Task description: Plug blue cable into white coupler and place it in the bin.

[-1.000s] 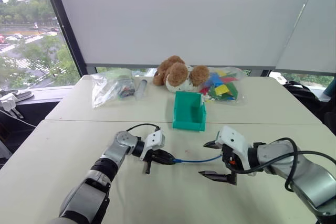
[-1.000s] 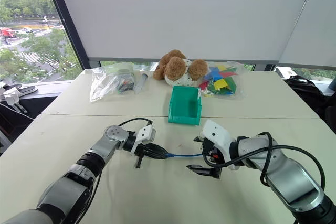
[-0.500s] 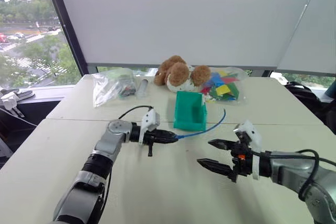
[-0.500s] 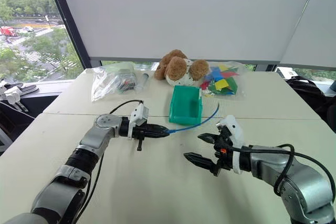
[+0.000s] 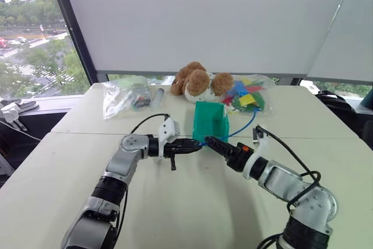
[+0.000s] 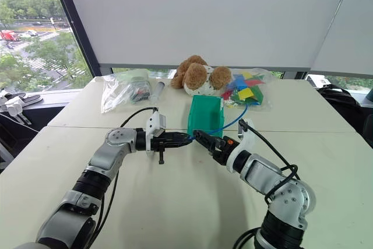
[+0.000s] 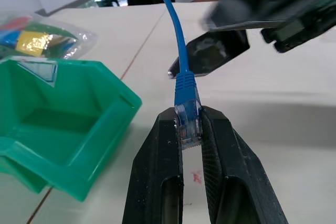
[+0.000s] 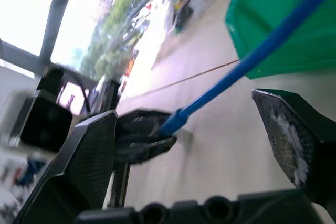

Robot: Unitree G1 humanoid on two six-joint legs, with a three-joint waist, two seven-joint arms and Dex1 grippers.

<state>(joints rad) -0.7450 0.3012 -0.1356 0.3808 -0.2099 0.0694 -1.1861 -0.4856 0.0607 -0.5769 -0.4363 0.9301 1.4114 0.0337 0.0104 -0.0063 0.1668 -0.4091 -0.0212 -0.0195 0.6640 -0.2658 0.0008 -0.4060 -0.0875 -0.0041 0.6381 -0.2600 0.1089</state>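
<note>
The left gripper (image 7: 190,129) is clamped shut on the clear plug at the end of the blue cable (image 5: 243,125), gripping it by its sides so that the cord leaves the fingertips and arcs up and to the right past the near right corner of the green bin (image 5: 210,123), which stands just beyond the two grippers on the white table (image 5: 175,202). Holding the plug lifted clear of the table and level looks meant to present the cable to the other arm. The right gripper (image 8: 199,129) is spread wide and holds nothing; its two black fingers (image 8: 86,156) straddle the cord just past the plug, one on each side without touching it, nearly tip to tip with the left gripper. That stance suggests a handover or regrasp of the cable is in preparation, judging from the poses alone. The white coupler cannot be made out, so the plugging step appears not yet done. Beyond the bin lie a brown teddy bear (image 5: 197,81) and two clear bags (image 5: 123,95).
</note>
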